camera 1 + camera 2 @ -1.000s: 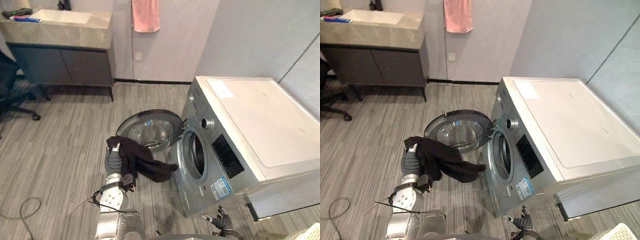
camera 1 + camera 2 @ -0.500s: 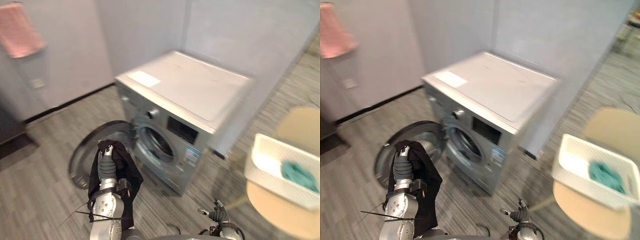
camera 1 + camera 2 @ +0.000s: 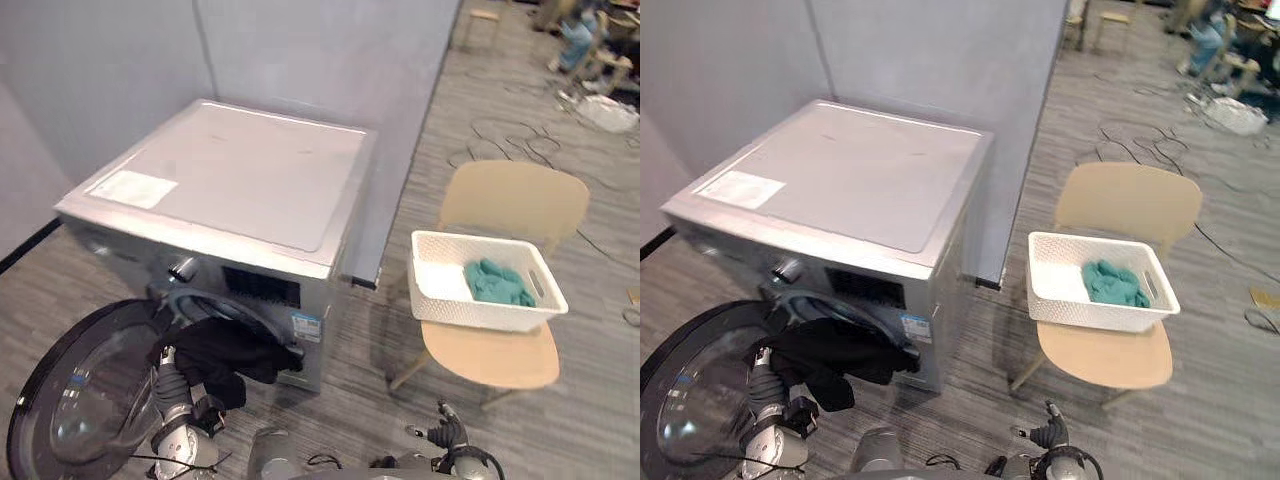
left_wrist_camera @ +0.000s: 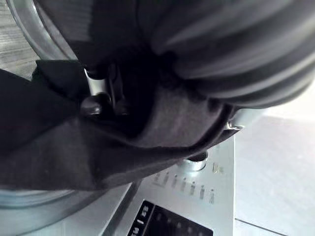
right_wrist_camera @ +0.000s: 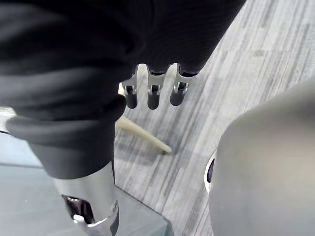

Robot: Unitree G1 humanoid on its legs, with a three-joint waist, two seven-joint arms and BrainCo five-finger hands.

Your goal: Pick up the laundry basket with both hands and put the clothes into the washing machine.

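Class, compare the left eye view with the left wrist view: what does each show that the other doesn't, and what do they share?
Left eye view: white perforated plastic basket holding teal cloth, on a tan wooden chair; open right hand. Left wrist view: fingers of the left hand curled into fabric. Both: black garment, silver washing machine.

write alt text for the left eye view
The robot's left hand holds a black garment in front of the open washing machine. To its right, a white basket containing a teal cloth sits on a wooden chair.
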